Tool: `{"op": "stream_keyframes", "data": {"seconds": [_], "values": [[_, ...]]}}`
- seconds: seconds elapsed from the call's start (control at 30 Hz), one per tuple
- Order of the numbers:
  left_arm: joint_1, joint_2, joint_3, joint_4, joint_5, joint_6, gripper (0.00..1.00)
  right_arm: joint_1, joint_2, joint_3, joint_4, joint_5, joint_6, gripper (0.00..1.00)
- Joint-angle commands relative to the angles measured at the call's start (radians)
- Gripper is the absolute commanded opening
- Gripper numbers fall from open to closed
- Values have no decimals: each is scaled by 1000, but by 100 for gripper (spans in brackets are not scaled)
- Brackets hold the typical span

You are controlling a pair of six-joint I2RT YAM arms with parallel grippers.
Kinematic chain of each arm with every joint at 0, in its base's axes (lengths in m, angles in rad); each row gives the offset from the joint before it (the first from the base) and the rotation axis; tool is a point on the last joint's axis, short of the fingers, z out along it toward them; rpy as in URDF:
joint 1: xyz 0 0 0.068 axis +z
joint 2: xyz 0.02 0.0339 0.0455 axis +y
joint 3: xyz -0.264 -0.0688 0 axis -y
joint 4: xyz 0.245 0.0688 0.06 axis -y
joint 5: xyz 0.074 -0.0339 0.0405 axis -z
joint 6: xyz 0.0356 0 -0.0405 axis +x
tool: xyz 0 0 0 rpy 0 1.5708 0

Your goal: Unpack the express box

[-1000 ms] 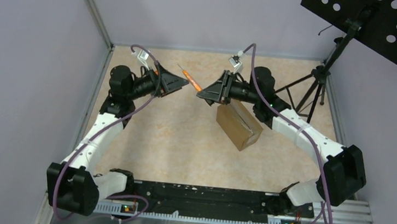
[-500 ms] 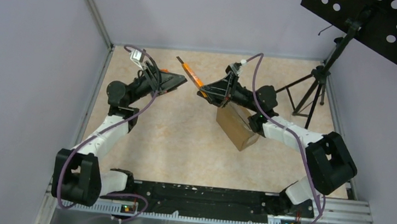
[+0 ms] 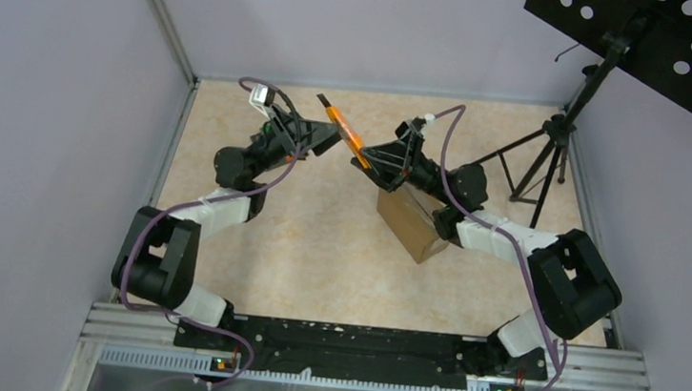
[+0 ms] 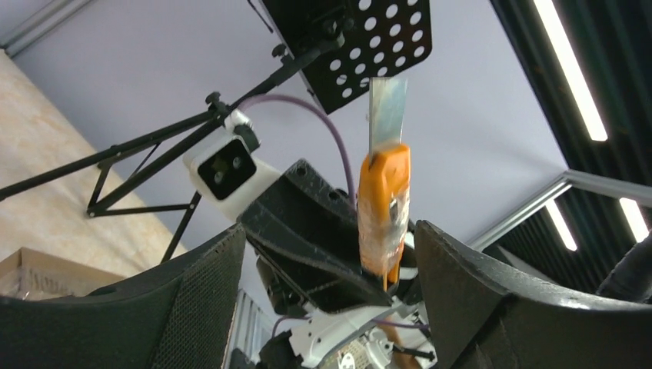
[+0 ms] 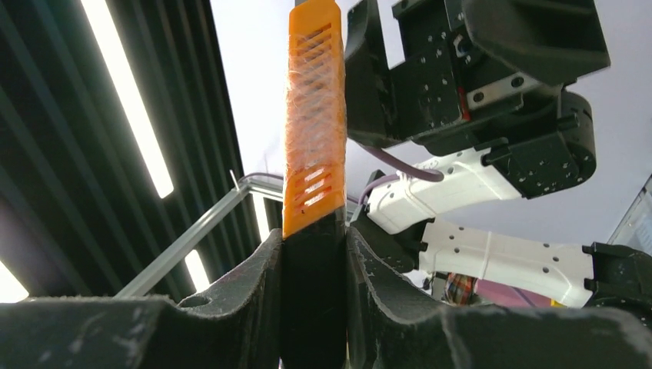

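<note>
The right tool holds an orange knife up, just beside the left tool

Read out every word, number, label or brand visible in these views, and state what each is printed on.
No text can be read in any view.
Small brown corrugated cardboard express box: plain faces, no legible print.
Orange plastic utility knife, clamped in the right end effector: only moulded slots, no brand visible.

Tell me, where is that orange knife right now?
In the overhead view the orange knife is up in the air near the back middle, pinched in the right tool, beside the open left tool and just left of the cardboard box.
</note>
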Motion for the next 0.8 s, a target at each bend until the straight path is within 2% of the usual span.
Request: {"op": "stream_keyframes", "data": {"seconds": [0.0, 0.2, 0.3, 0.47, 0.6, 0.63, 0.77], "values": [[-18, 38, 67, 314, -94, -72, 82, 8, -39, -18, 78, 38, 26, 0], [-31, 55, 94, 324, -118, -66, 77, 8, -44, -31, 80, 54, 28, 0], [-33, 81, 118, 357, -131, -93, 71, 8, -47, -41, 78, 58, 28, 0], [-45, 82, 146, 315, -113, -83, 59, 10, -55, -48, 84, 66, 35, 0], [-48, 73, 131, 308, -116, -77, 41, 10, -64, -67, 86, 79, 39, 0], [-48, 70, 130, 304, -112, -74, 34, 10, -66, -72, 86, 84, 39, 0], [-53, 49, 118, 257, -102, -51, 13, 11, -70, -82, 86, 92, 40, 0]]}}
